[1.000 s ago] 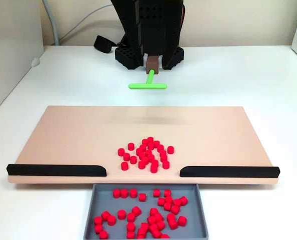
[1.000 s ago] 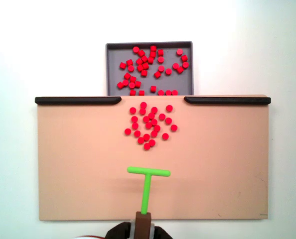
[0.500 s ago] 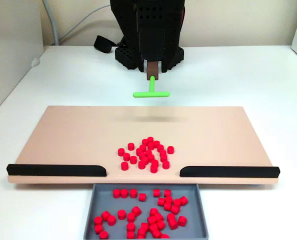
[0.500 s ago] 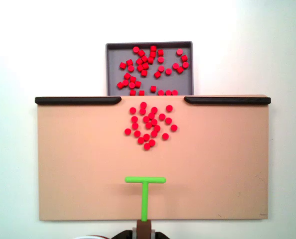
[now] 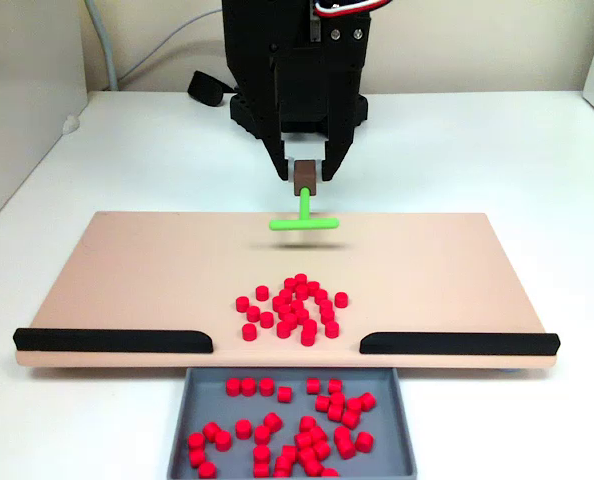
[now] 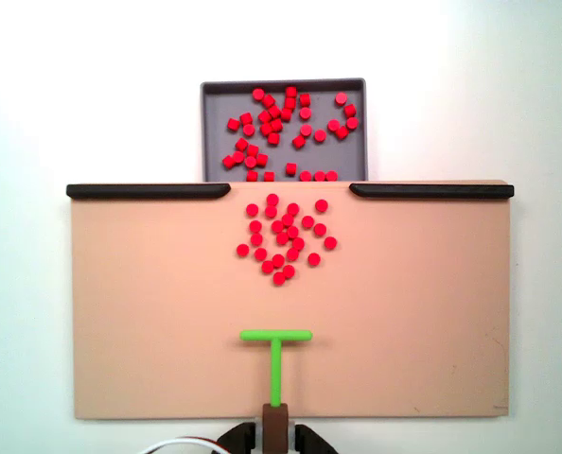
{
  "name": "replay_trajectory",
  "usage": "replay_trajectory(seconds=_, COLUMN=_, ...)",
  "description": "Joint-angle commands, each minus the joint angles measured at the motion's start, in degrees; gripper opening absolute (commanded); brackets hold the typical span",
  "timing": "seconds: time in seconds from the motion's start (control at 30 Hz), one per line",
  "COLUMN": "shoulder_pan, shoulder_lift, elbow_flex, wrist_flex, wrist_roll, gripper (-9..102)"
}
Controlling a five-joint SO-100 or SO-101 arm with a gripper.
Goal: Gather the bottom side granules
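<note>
**One board, one tray, two rails, and red pellets in two heaps**

One white table [image 5: 497, 150] carries everything. One tan board [image 5: 157, 270] lies flat on it, also seen from above [image 6: 149, 312]. One black arm [image 5: 295, 60] stands behind the board's far edge. One grey tray [image 5: 192, 400] sits against the board's near edge in a fixed view, and at the top of the board in the view from above [image 6: 215, 95].

Two black rails [image 5: 112, 341] run along that same edge, one at each end, leaving a gap between them that faces the tray.

One green T-shaped tool [image 5: 303, 222] hangs with its bar just above the far part of the board, well apart from the pellets; from above, the bar [image 6: 276, 335] lies across the board's width. The gripper [image 5: 304, 178] pinches the brown block at the top of the tool's stem between its two fingers.

The granules [image 5: 292, 308] number roughly two dozen on the board, in one loose cluster just before the gap [image 6: 283, 241]. About three dozen more lie scattered in the tray. Nothing stands between the tool and the cluster.
</note>
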Motion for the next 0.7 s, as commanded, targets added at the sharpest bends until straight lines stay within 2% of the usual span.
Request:
replay_trajectory(seconds=0.0, shoulder_pan=0.44, shoulder_lift=-1.05, elbow_flex=-0.09, wrist_flex=-1.85, wrist_roll=-0.26, gripper=0)
replay_trajectory(seconds=0.37, shoulder_pan=0.88, shoulder_lift=-6.42, elbow_flex=-0.09, wrist_flex=-7.38, wrist_roll=-0.26, gripper=0)
replay_trajectory(seconds=0.67, shoulder_pan=1.23, shoulder_lift=-8.44, elbow_flex=-1.32, wrist_flex=-7.65, wrist_roll=-0.62, gripper=0)
